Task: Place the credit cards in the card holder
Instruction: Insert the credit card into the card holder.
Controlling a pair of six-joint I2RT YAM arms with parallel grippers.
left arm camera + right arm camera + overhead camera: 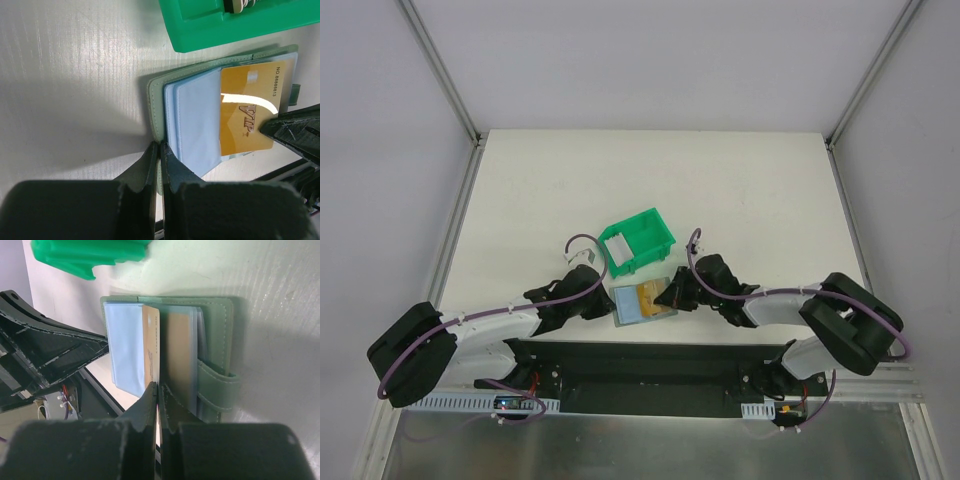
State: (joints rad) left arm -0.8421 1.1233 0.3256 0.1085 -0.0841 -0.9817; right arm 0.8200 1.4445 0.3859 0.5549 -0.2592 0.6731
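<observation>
We're looking down at the card holder, which is lying open on the table at 6 o'clock from the green bin. At the holder's 9 o'clock, the left gripper is clenching its fingers on the cover's edge, and we're seeing a green sliver between them. At 3 o'clock, the right gripper is pinching the orange credit card over the clear pockets, with the pinched edge hiding behind a finger. A whitish item is sitting in the bin, too small to name. Both wrist views are cropping the bin.
</observation>
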